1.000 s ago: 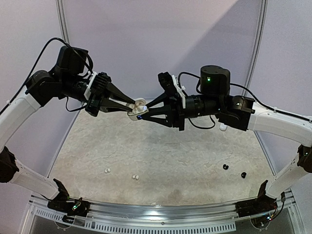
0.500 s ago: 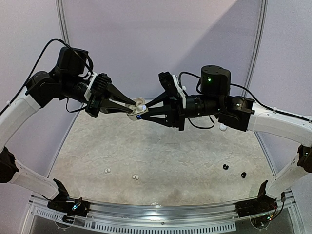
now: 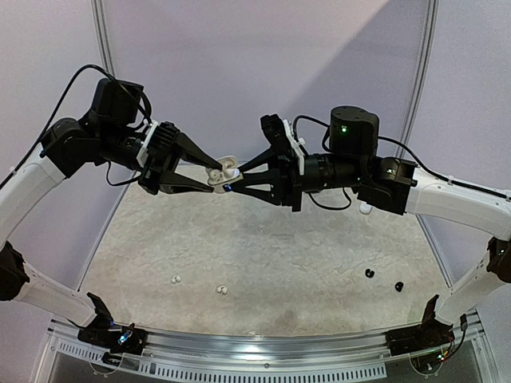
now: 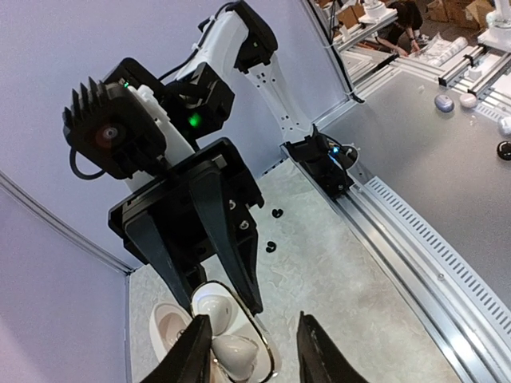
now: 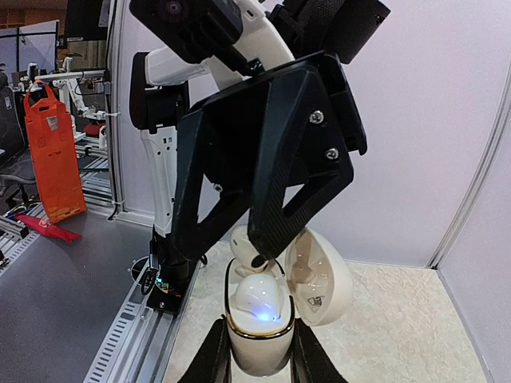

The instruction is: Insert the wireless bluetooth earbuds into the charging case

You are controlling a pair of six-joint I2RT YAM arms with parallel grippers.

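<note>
Two white earbuds (image 4: 235, 353) appear to be sitting in the open charging case (image 5: 319, 279), which the right end effector (image 3: 234, 179) is clenching by its base, well above the surface (image 3: 279, 247). Over the case the left end effector (image 4: 255, 359) is hovering with its fingers parted, gripping nothing. I am judging that a clean retreat is calling for a straight pull back along the fingers, brushing neither lid nor earbuds, while the right grip is holding steady. Two white buds (image 3: 175, 279) and two black ones (image 3: 369, 273) are lying on the surface, awaiting collection.
</note>
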